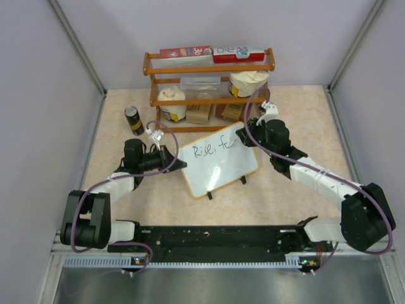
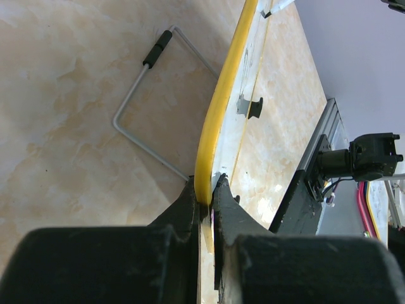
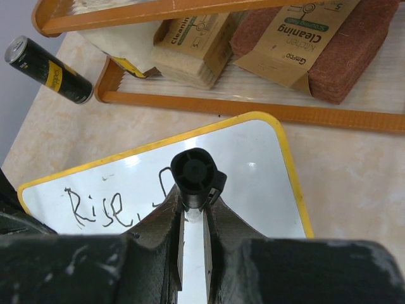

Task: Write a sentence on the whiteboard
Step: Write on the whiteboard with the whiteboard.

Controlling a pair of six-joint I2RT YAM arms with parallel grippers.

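Observation:
The whiteboard (image 1: 218,168) stands tilted at the table's middle; its frame looks yellow in the wrist views (image 2: 221,107) (image 3: 253,158). Black script on it reads "Rise, f" (image 1: 212,151), also seen in the right wrist view (image 3: 95,206). My left gripper (image 1: 179,163) (image 2: 207,190) is shut on the board's left edge. My right gripper (image 1: 243,136) (image 3: 193,201) is shut on a black marker (image 3: 197,176), held at the board's upper right, just after the last letter. The marker's tip shows in the left wrist view.
A wooden shelf (image 1: 209,92) with boxes, tubs and sponge packs (image 3: 297,38) stands just behind the board. A black can (image 1: 133,120) (image 3: 47,69) stands at the shelf's left. The board's wire stand (image 2: 145,101) and a black foot (image 2: 255,107) rest on the table.

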